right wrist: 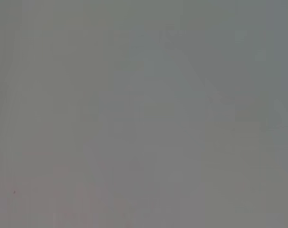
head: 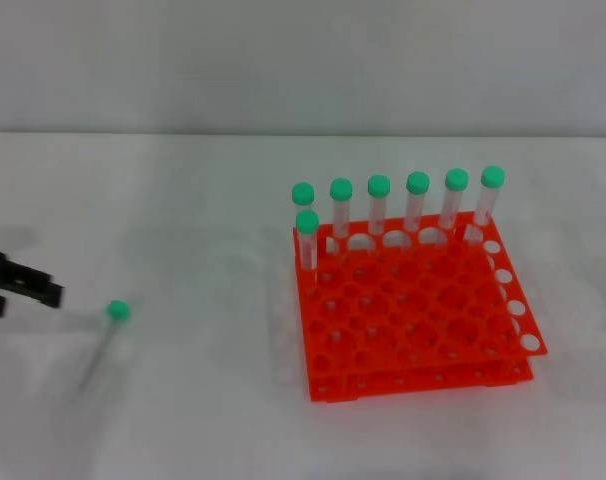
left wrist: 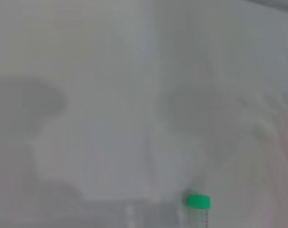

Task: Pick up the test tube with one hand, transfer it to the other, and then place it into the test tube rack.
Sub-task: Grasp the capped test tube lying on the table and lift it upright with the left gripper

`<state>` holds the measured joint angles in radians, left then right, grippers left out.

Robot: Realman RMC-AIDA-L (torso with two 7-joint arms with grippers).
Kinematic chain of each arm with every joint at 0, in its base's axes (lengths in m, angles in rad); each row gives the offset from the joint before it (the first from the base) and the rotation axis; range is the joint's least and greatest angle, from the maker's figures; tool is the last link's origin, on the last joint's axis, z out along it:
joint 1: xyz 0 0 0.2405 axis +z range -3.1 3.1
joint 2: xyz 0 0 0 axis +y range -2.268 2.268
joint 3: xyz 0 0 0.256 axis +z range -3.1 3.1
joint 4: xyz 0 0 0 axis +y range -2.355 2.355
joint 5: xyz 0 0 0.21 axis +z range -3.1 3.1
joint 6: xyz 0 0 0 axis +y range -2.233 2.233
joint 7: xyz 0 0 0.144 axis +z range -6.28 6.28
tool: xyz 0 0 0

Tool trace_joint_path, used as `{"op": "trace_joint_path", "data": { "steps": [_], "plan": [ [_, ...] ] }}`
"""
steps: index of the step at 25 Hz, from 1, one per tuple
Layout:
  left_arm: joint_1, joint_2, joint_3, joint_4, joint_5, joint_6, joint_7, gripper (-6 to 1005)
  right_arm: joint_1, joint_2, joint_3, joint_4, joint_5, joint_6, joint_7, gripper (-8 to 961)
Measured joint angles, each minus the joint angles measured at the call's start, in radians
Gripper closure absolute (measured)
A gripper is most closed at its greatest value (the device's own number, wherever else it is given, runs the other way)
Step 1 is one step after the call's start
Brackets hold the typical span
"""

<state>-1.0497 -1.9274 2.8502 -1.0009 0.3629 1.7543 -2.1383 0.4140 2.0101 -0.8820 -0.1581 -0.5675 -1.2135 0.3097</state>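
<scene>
Beside the test tube (head: 105, 337), left gripper (head: 28, 288) hovers.

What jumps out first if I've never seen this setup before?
The bright orange-red plastic rack right of centre on the white table, with seven green-capped clear tubes upright along its far edge. To its left, one more green-capped tube lies alone, near the black left hand at the table's edge.

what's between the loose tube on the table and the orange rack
Nothing: in the head view, only bare white table lies between the test tube and the test tube rack.
</scene>
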Motion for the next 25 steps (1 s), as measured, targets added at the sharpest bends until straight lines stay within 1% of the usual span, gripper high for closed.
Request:
{"op": "trace_joint_path", "data": {
  "steps": [1,3,6,11,17,25],
  "plan": [
    [-0.012,-0.004,0.000,0.023,0.022,-0.016,0.000,123,0.000,0.000,0.000,0.000,0.000,0.000,0.000,308],
    [-0.034,-0.006,0.000,0.093,0.076,-0.059,-0.005,123,0.000,0.000,0.000,0.000,0.000,0.000,0.000,308],
    [-0.050,-0.013,0.000,0.162,0.127,-0.112,-0.019,123,-0.005,0.001,0.000,0.001,0.000,-0.001,0.000,308],
    [-0.067,-0.026,0.000,0.197,0.160,-0.141,-0.033,123,-0.010,0.002,0.000,0.010,0.000,-0.006,0.001,308],
    [-0.075,-0.027,0.000,0.252,0.178,-0.158,-0.085,124,-0.011,0.004,0.000,0.014,0.000,-0.007,0.005,308],
    [-0.075,-0.030,-0.001,0.364,0.236,-0.226,-0.146,124,-0.010,0.004,0.000,0.015,0.000,-0.003,0.005,307]
  ]
}}
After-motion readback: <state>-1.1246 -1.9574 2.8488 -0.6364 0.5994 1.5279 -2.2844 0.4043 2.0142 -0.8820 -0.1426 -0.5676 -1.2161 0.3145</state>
